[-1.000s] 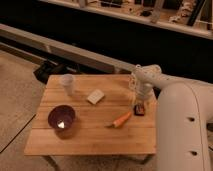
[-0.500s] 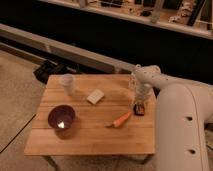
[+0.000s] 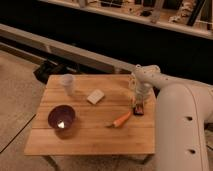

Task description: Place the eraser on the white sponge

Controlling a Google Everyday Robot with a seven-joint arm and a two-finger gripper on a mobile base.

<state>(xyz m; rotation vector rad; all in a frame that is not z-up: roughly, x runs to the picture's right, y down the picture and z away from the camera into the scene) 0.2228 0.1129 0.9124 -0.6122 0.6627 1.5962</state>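
The eraser [image 3: 138,109], a small dark bar with orange-red marks, lies on the wooden table [image 3: 95,132] near its right edge. My gripper [image 3: 138,102] comes straight down on it from the white arm at the right, and its fingers are shut above the eraser. The white sponge [image 3: 95,96], a cream block, rests near the table's middle back, well to the left of the gripper.
An orange carrot [image 3: 121,120] lies just left and in front of the eraser. A translucent cup [image 3: 67,84] stands at the back left, a dark purple bowl [image 3: 61,117] at the front left. My bulky white arm [image 3: 182,130] covers the right side.
The gripper has closed above the eraser while staying over the same spot. Nothing else on the table moved.
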